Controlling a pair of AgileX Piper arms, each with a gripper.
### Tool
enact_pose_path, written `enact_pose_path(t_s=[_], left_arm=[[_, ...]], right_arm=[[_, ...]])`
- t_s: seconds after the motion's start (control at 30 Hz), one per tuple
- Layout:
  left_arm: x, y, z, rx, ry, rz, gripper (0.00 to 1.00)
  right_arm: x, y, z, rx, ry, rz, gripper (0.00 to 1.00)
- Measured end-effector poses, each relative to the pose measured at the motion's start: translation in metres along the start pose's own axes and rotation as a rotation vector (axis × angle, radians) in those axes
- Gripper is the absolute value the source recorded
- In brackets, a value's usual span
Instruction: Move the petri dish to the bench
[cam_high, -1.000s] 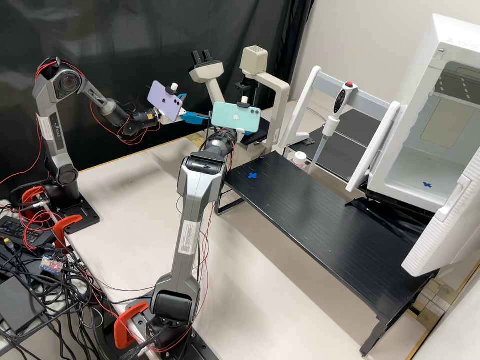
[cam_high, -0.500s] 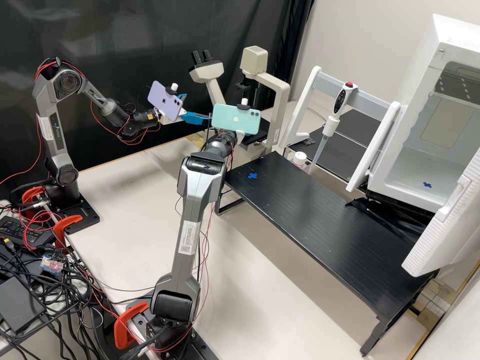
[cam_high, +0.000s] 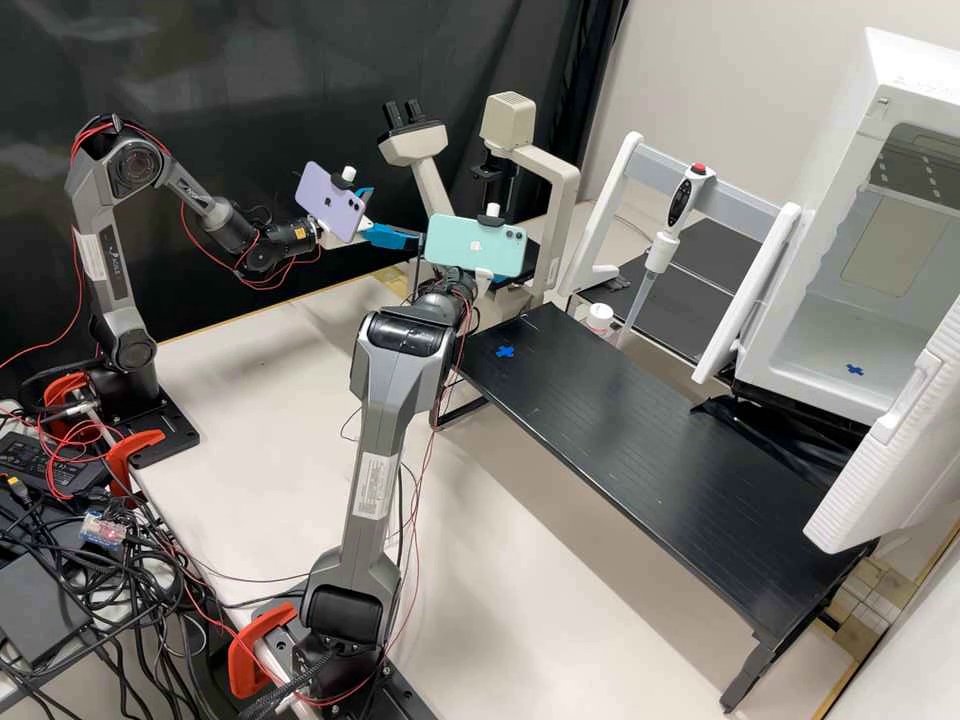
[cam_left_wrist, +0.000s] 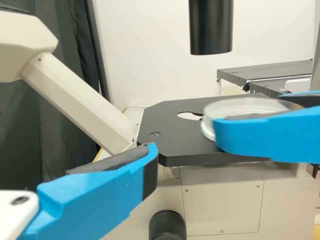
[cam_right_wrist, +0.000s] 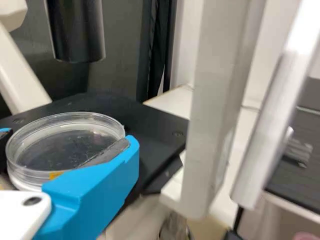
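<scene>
My left gripper (cam_high: 398, 214) stands open beside the microscope in the high view; one blue finger of this gripper (cam_left_wrist: 107, 185) shows in the left wrist view. My right gripper (cam_high: 497, 279) is partly behind the teal phone. In the right wrist view, my right gripper (cam_right_wrist: 70, 141) is shut on the round clear petri dish (cam_right_wrist: 60, 150), a finger on either side. The left wrist view has the dish (cam_left_wrist: 245, 106) level over the edge of the black microscope stage (cam_left_wrist: 175, 132); I cannot tell if they touch. The black raised bench (cam_high: 640, 440) bears a blue cross.
The cream microscope (cam_high: 560, 200) rises around the stage, its black objective barrel (cam_left_wrist: 211, 27) above it. A pipette on a white stand (cam_high: 660, 245) and a small white bottle (cam_high: 600, 318) are behind the bench. The open white incubator (cam_high: 850, 300) is at the right.
My right gripper and its phone have shifted slightly to the right and a little down in the high view. The left arm has stayed still.
</scene>
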Motion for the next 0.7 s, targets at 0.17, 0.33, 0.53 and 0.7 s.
enact_pose_path(t_s=[0.17,0.33,0.53,0.7], left_arm=[[0.000,0.000,0.000,0.000,0.000,0.000,1.00],[0.000,0.000,0.000,0.000,0.000,0.000,1.00],[0.000,0.000,0.000,0.000,0.000,0.000,1.00],[0.000,0.000,0.000,0.000,0.000,0.000,1.00]], right_arm=[[-0.028,0.004,0.008,0.015,0.003,0.021,0.00],[-0.061,0.008,0.020,0.017,0.004,0.060,0.00],[-0.096,0.014,0.042,0.011,0.012,0.140,0.00],[-0.124,0.015,0.067,0.012,-0.005,0.194,0.00]])
